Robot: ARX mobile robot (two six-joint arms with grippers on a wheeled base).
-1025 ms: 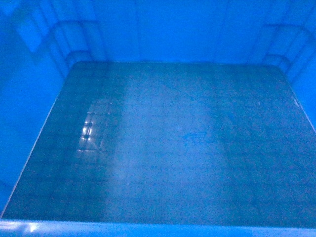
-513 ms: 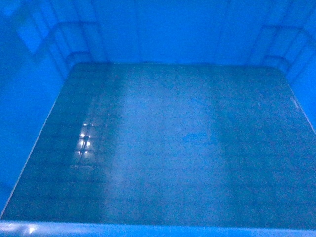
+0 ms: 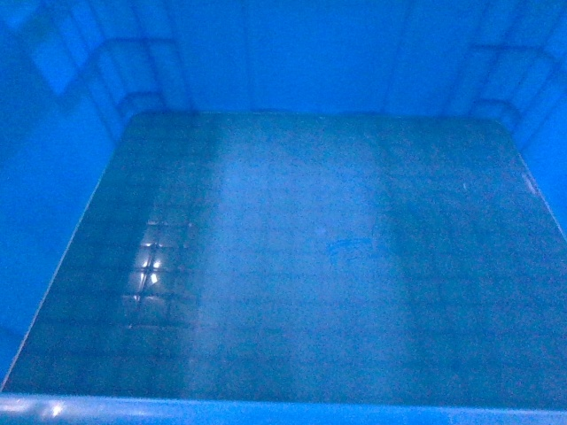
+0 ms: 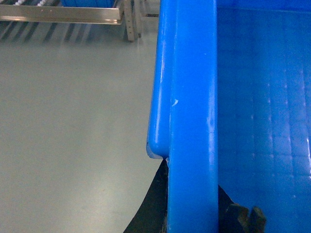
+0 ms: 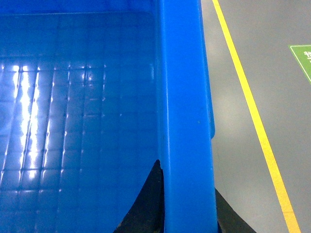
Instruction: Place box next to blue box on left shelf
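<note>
Box point(image 3: 301, 266) interior fills the head view: grid-embossed floor, ribbed walls rising on the far and lateral sides, near rim along the bottom edge, and a bright glint on the floor toward the left.

Left wrist view: the left gripper point(image 4: 192, 221) straddles the thick side rim of the box point(image 4: 192, 97), one dark finger outside the wall and the other finger point(image 4: 243, 218) inside, over the embossed floor; the fingers are narrow, clamped on the rim. Outward of the outer finger lies bare grey floor point(image 4: 73, 126). Far ahead of the fingers, at the top edge, stand a grey metal rail of the left shelf point(image 4: 60, 14) with small white rollers and, above it, a sliver of a blue box point(image 4: 90, 2) resting on the rack.

Right wrist view: the right gripper point(image 5: 187, 213) likewise grips the opposite rim point(image 5: 184, 97), dark fingers on both faces of the wall. Beyond the outer finger, a yellow floor line point(image 5: 257, 126) runs diagonally, with a green floor marking point(image 5: 302, 58) at the right edge.

The box is held between both grippers, well apart from the shelf.
</note>
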